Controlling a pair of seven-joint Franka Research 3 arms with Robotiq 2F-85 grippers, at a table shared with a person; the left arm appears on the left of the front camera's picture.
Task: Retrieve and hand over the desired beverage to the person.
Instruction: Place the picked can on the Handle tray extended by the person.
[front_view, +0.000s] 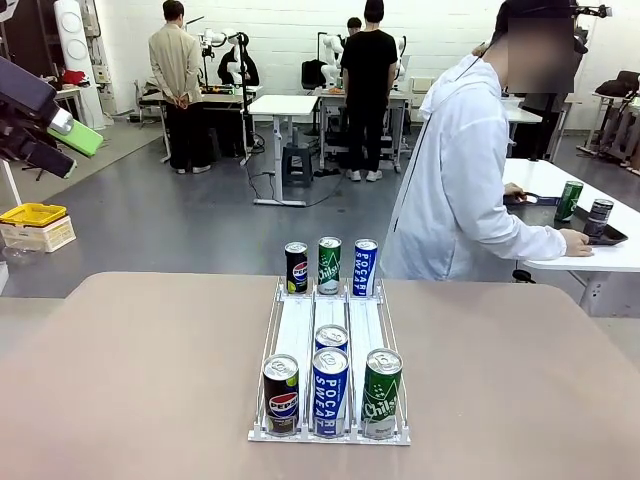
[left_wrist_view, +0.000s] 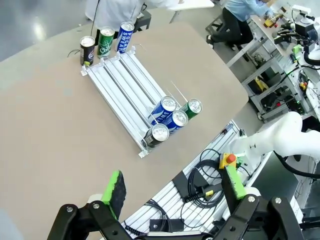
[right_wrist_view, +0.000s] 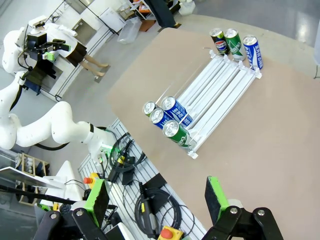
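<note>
At twelve o'clock from me, the person is standing past the table, turning away toward two o'clock. The rack is holding four cans. My left gripper and right gripper are hanging up high, fingers spread wide, pinching nothing.

A robotics lab — white robot arms stand at work desks across a grey floor, with cables and emergency-stop buttons about.
</note>
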